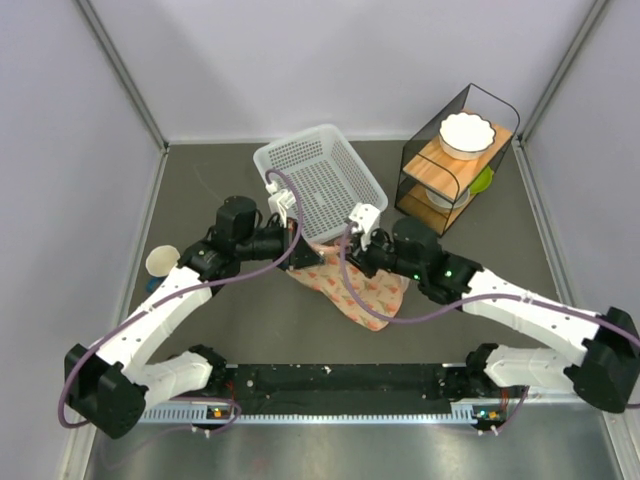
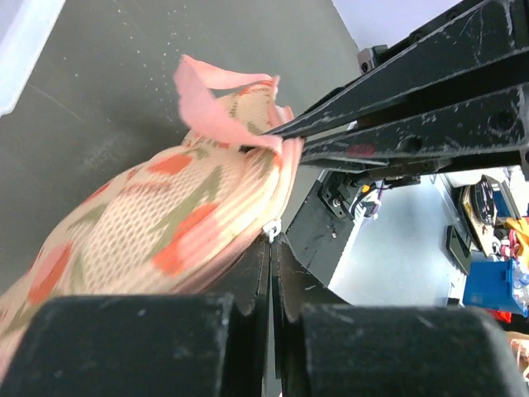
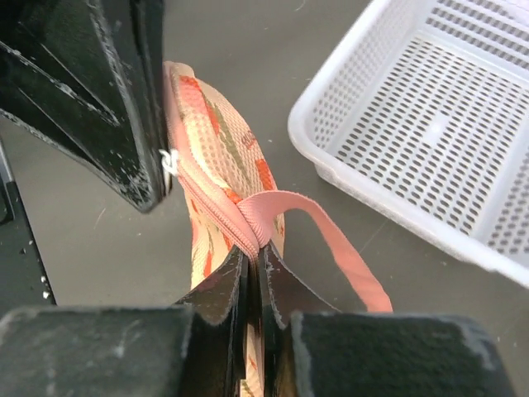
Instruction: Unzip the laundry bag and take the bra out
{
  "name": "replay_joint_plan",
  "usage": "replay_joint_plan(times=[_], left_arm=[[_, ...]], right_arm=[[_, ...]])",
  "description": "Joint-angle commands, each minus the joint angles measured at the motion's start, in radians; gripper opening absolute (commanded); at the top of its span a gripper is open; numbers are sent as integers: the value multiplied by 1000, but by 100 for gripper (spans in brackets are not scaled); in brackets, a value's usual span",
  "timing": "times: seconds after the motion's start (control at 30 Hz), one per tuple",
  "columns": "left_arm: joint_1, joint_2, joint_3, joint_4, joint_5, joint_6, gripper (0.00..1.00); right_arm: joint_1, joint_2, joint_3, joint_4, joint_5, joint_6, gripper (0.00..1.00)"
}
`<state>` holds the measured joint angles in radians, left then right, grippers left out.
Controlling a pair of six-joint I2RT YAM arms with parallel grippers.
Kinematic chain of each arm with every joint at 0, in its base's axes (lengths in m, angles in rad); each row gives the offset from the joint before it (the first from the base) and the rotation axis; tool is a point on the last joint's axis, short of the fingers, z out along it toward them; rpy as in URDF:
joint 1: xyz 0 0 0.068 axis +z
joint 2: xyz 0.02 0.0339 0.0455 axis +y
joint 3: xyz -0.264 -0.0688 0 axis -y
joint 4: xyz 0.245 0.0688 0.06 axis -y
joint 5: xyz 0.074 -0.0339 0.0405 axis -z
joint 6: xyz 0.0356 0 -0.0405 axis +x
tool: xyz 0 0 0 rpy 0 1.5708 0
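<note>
Right wrist view: your right tool (image 3: pixel 254 252) is clamped on the pink trim (image 3: pixel 331 240) of the laundry bag (image 3: pixel 221 157), whose end hangs raised just beside the white basket (image 3: pixel 430 132). Your left tool (image 2: pixel 270 248) looks pinched on the zipper pull (image 2: pixel 269 227). Hold the pull nearly still and draw the trim away from it. No bra shows. Beyond lie the dark grey tabletop (image 1: pixel 250 320) and pale walls (image 1: pixel 300 60).

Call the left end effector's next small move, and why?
Probably hold the left end effector nearly still while the right end effector pulls the bag away: the left pinches the white zipper pull, the right grips the pink trim of the laundry bag, and the zip looks closed.
</note>
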<state>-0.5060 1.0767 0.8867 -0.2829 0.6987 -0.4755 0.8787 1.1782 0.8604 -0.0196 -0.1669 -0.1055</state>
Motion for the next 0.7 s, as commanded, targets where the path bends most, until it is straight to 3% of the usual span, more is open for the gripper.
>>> replay_joint_plan(times=[0.0,0.13,0.27,0.67], left_arm=[[0,-38,46,-2,-14,25,0],[6,-61,61,-19,-45,8,0],[11,-86,81,-22,-36,-12,0],[29,-117,43,16,-32,-64,0]], right_arm=[[-21,-159,-105,102,235,92,0],[-21,-384,-213,107,250,122,0],[-23,-556,-238,-21,204,85,0],[-23,-873,-256,-141,395,230,0]])
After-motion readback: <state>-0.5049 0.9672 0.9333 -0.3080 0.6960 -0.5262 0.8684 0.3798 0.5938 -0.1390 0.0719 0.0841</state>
